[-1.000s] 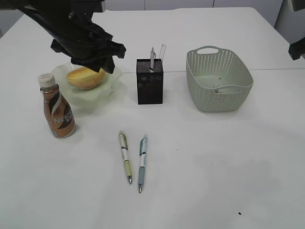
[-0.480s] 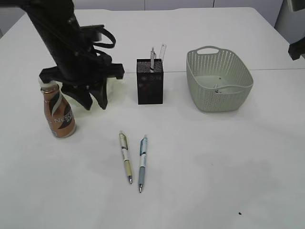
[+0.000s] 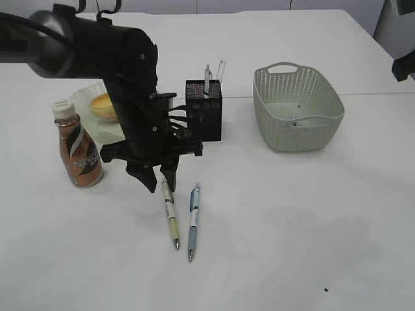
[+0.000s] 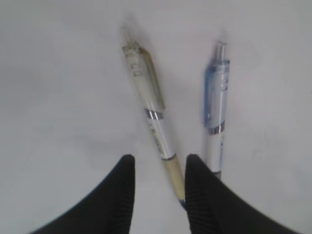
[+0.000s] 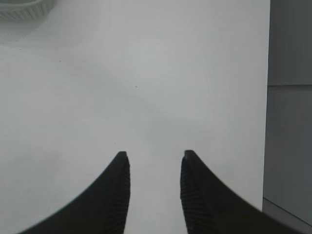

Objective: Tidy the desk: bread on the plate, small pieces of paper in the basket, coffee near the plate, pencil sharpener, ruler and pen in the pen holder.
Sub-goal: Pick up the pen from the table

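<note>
Two pens lie side by side on the white worktop [image 3: 311, 214], in front of the black pen holder [image 3: 203, 111]. The yellow pen [image 3: 170, 214] is on the left and the blue pen [image 3: 193, 222] is on the right. They are close but not touching. Both lie long-ways from back to front, with their writing tips toward the front edge and their click ends toward the pen holder. The yellow pen leans a little to one side.

The left end effector [image 3: 157, 180] hangs just over the click end of the yellow pen. Its fingers are partly open and hold nothing. The left wrist view shows what the outside view hides: the yellow pen runs down between the two dark fingers [image 4: 117, 195], nearer the right one, and the blue pen [image 4: 216, 102] lies outside them. The print on the pens is too blurry to read.

The pen holder has a clear ruler and another thin thing standing in it. To its left, bread [image 3: 104, 107] sits on a pale green plate [image 3: 83, 100], partly behind the arm. In front of the plate stands a brown coffee bottle [image 3: 77, 144] that says "NESCAFE". To the right is a green basket [image 3: 297, 107] with small bits inside.

The right end effector [image 5: 152, 183] shows in its own view, partly open and empty over bare worktop.
</note>
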`<action>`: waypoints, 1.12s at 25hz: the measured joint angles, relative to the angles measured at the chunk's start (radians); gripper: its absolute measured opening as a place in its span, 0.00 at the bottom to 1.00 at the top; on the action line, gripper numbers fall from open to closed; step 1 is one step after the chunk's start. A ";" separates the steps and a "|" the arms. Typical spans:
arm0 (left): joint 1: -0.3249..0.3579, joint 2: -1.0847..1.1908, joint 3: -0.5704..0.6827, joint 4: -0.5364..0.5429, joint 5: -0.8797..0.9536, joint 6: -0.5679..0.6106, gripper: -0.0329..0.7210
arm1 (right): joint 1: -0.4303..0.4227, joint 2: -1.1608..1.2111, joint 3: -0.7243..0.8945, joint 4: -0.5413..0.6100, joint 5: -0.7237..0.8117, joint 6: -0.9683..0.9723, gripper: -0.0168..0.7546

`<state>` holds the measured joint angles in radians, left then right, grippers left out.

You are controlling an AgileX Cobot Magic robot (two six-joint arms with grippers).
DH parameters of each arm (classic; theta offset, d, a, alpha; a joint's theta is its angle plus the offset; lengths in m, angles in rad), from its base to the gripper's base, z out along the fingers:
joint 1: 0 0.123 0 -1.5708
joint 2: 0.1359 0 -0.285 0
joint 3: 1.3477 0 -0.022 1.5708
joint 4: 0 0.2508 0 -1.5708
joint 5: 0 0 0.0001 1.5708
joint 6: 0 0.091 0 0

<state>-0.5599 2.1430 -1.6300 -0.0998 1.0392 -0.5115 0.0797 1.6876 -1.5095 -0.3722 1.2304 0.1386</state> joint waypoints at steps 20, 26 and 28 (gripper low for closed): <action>0.000 0.102 -0.005 0.002 -0.057 -0.011 0.38 | 0.000 0.000 0.000 0.002 0.000 0.000 0.40; 0.000 0.102 -0.005 0.002 -0.071 -0.011 0.38 | 0.000 0.000 0.000 0.002 0.000 0.000 0.40; 0.000 0.102 -0.005 0.002 -0.075 -0.011 0.38 | 0.000 0.000 0.000 0.002 0.000 0.000 0.40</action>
<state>-0.5599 2.2452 -1.6348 -0.0976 0.9643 -0.5226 0.0797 1.6876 -1.5095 -0.3706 1.2304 0.1386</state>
